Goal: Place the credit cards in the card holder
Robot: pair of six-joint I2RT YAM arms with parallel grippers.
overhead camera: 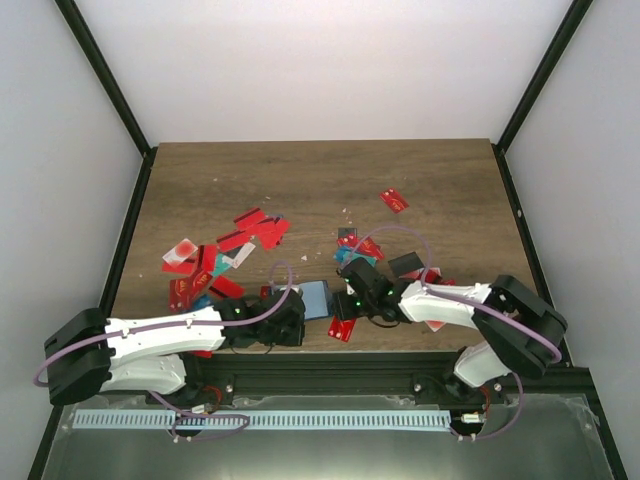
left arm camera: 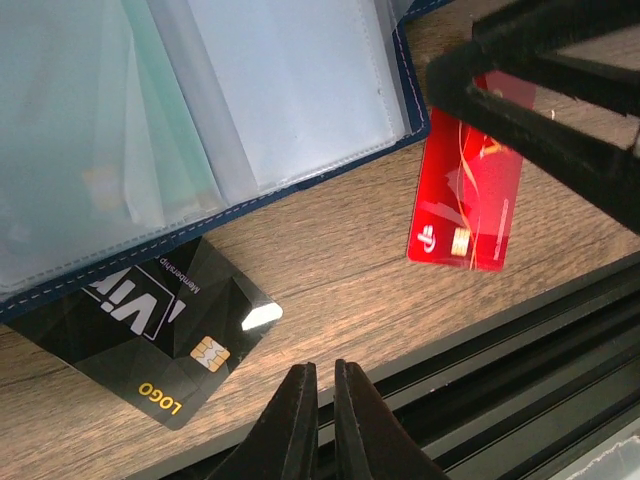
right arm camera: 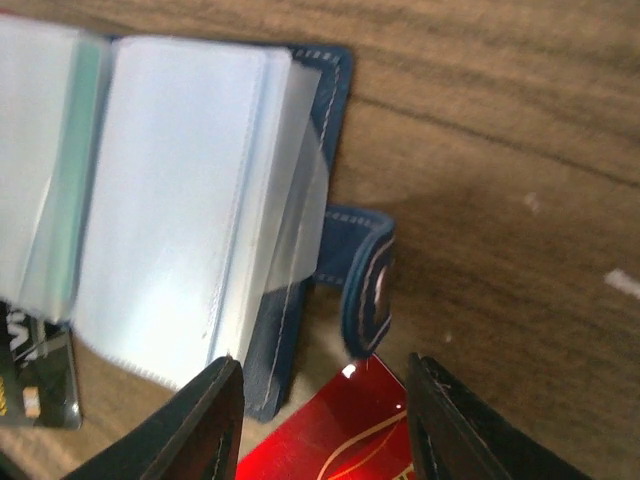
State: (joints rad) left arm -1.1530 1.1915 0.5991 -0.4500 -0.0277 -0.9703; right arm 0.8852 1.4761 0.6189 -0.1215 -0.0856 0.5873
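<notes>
At the near edge of the brown wood-grain surface (overhead camera: 320,170), about midway along it, the small navy-blue stitched folding card holder (overhead camera: 315,298) lies spread open. Its clear plastic sleeves (right arm camera: 170,200) face up and its snap strap (right arm camera: 365,285) points toward the right edge, so a pocket mouth is open to me. A glossy black plastic card with a gold chip (left arm camera: 170,340) has one end tucked under the holder's near border, which I judge helps prop the cover flat. My left jaws are pressed together with nothing between them, low over the near edge just beside that black card. I take this as a bracing pose, ready to steady the holder and not to grasp. My right jaws stand about half apart, straddling one end of a red plastic credit card with a pale swirl and chip (left arm camera: 468,215) that sits just beside the holder's strap. They do not pinch its edges but merely frame it. More red cards (overhead camera: 230,250) lie scattered toward the left edge.
</notes>
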